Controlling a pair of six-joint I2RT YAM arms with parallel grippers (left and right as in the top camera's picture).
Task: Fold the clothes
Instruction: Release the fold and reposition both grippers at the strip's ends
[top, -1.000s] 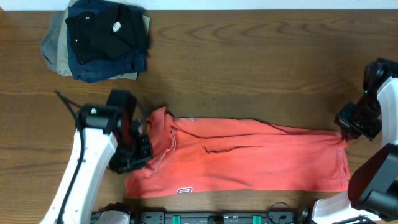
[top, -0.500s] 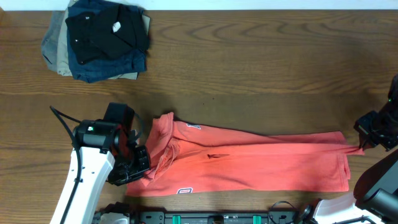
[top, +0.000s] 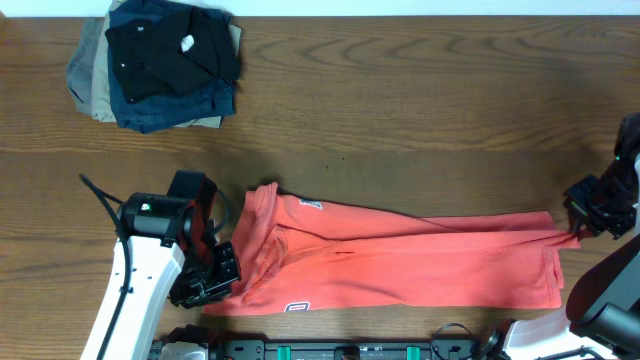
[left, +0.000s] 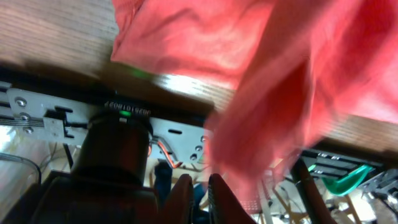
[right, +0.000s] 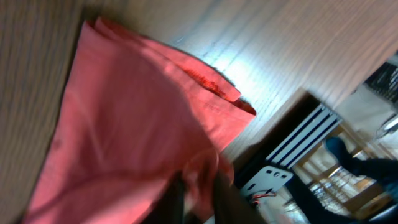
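The clothes (top: 400, 265), a coral-red T-shirt, lie folded into a long strip along the table's front. A white neck label shows near the strip's left end. My left gripper (top: 212, 278) sits at the strip's left edge. In the left wrist view its fingers (left: 199, 180) stand a sliver apart with nothing between them, and blurred red cloth (left: 267, 106) hangs just right of them. My right gripper (top: 585, 228) is at the strip's far right corner. In the right wrist view it (right: 198, 177) is starting to open at a bunched bit of the shirt's hem (right: 143, 118).
A pile of folded black, navy and tan garments (top: 160, 60) lies at the back left of the wooden table (top: 420, 100). The metal arm mounts and rail (top: 350, 350) run along the front edge, right below the shirt.
Both grippers have drawn towards the front and outwards, pulling the shirt flatter and longer. The left jaws have parted slightly and the cloth has slipped out beside them.
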